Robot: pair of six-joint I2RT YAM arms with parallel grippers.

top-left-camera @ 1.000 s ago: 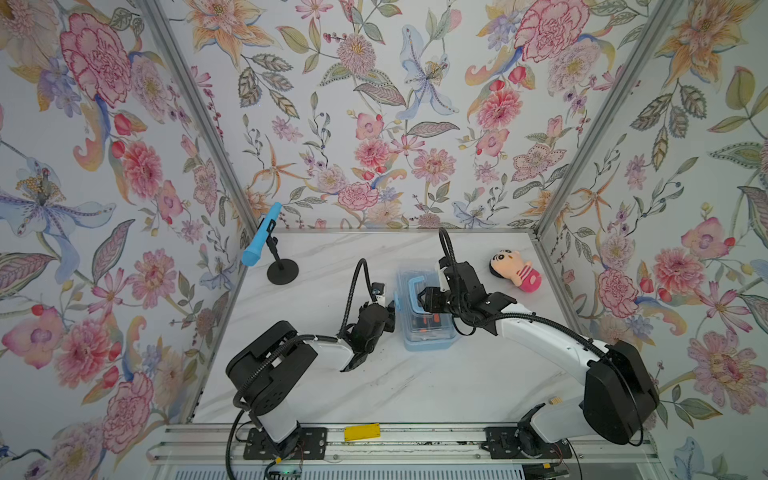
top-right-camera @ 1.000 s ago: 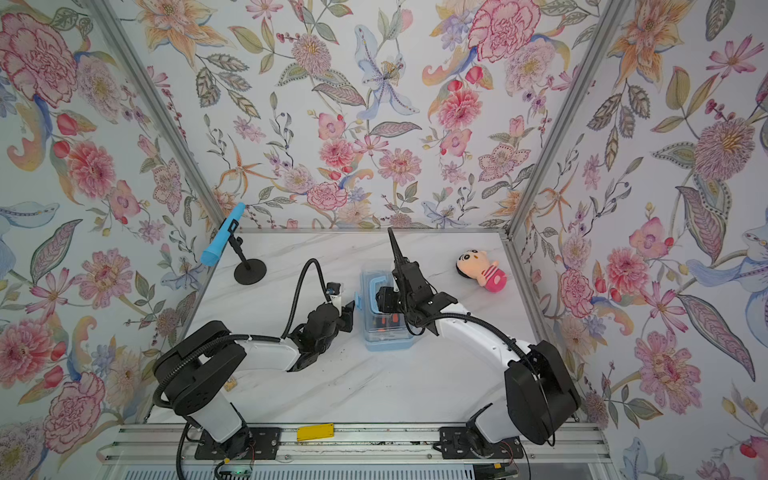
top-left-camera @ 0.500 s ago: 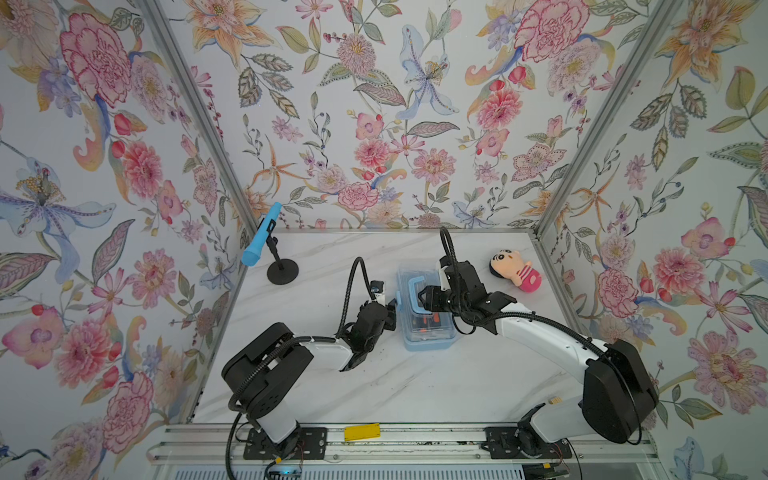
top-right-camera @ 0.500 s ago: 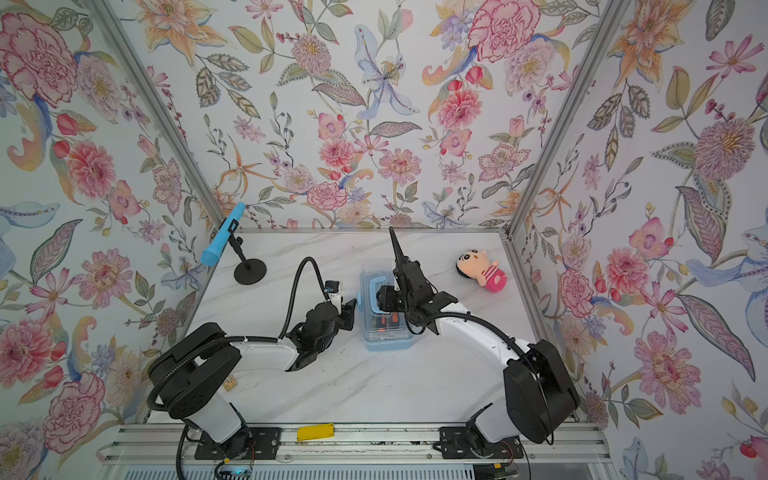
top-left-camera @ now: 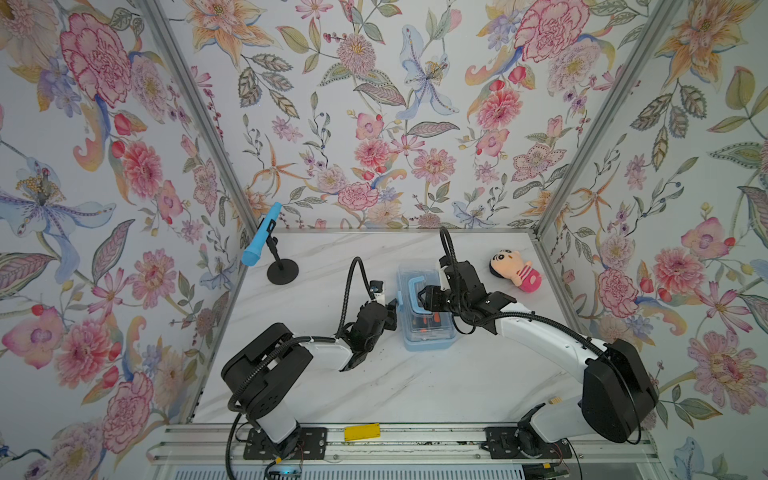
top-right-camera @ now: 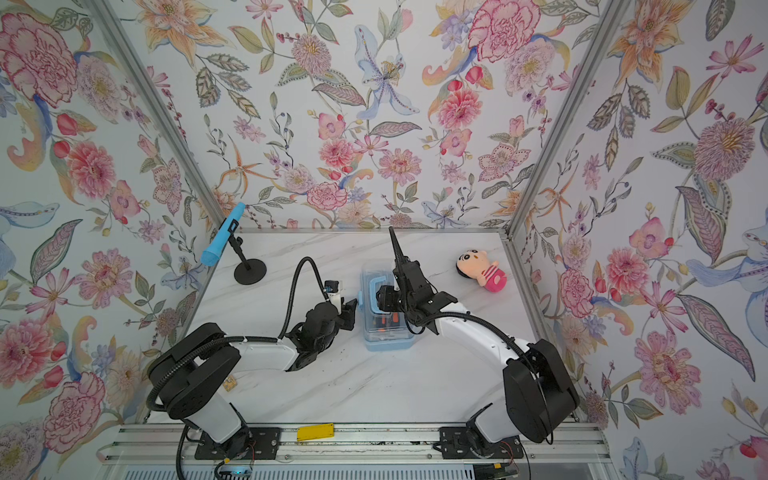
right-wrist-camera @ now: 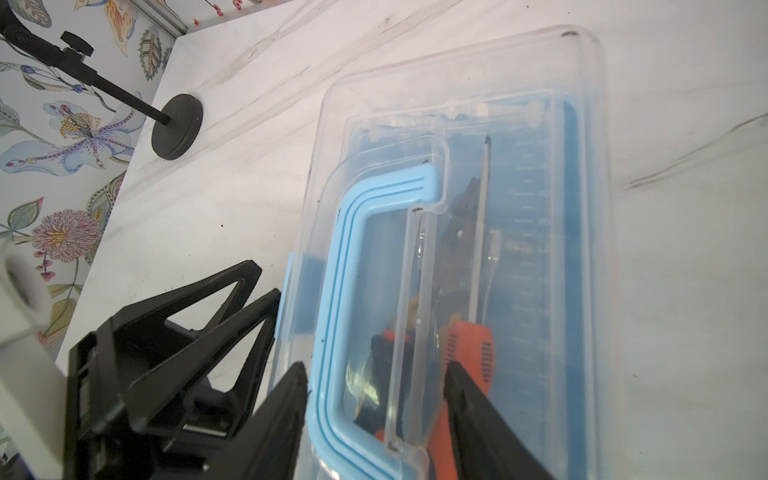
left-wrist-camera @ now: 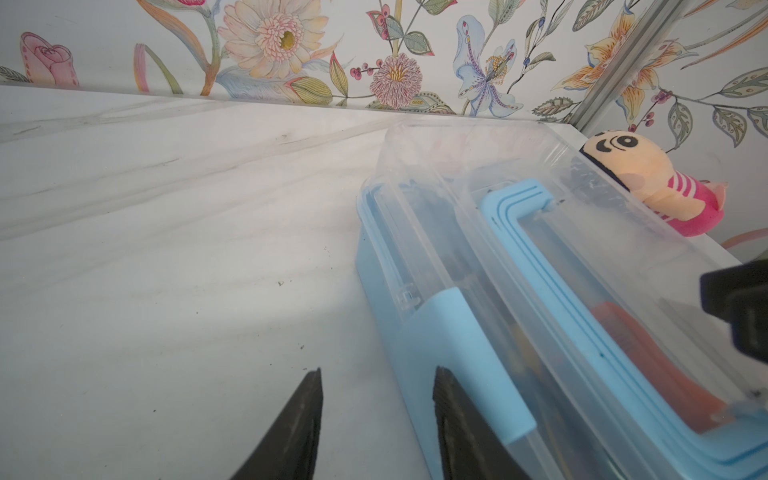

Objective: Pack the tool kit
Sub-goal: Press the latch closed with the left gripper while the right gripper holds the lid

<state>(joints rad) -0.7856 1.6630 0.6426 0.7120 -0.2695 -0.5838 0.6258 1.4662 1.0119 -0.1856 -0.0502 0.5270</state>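
Observation:
The tool kit [top-left-camera: 428, 337] [top-right-camera: 388, 340] is a light-blue box at mid-table with its clear lid down and the blue handle [right-wrist-camera: 357, 232] lying flat on the lid. Through the lid I see an orange-black screwdriver [right-wrist-camera: 471, 345] and dark pliers [right-wrist-camera: 457, 232]. My left gripper [left-wrist-camera: 376, 374] [top-left-camera: 392, 313] is open at the box's left side, one fingertip against the blue side latch [left-wrist-camera: 449, 332]. My right gripper [right-wrist-camera: 376, 370] [top-left-camera: 424, 297] hovers open over the lid, with its jaws on either side of the handle.
A blue microphone [top-left-camera: 259, 241] on a black stand [top-left-camera: 282, 272] is at the back left. A plush doll [top-left-camera: 515, 272] [left-wrist-camera: 648, 183] lies at the back right, close to the box. Floral walls close in three sides. A yellow tag [top-left-camera: 361, 431] sits on the front rail.
The left arm has shifted very slightly beside the box. The right arm and the box have not visibly moved.

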